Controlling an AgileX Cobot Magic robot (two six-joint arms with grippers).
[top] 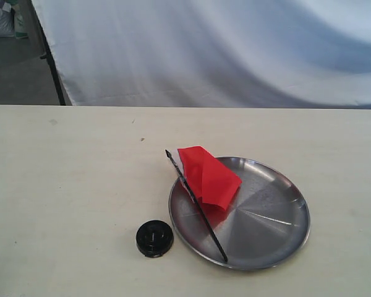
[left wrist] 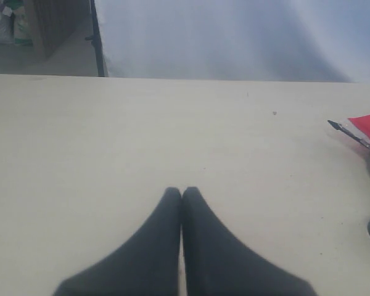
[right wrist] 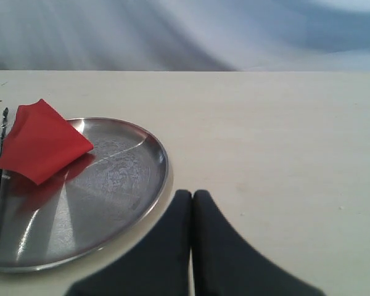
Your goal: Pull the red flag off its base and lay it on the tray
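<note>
Left fingers (left wrist: 160, 246) pressed together, empty, over tabletop (left wrist: 111, 135). Right fingers (right wrist: 216, 246) likewise, just beside tray (right wrist: 111, 185) rim. Base (top: 154, 239) just left of tray. Red flag (top: 210, 176) lies on tray, stick tip overhanging far rim, apart from both.

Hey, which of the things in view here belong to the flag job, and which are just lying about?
Job:
- red flag, off its base, lying on the tray, stick tip past the rim
- base, on the table beside the tray
- tray

Just there:
- table
- white backdrop cloth
- black pole behind the table
</note>
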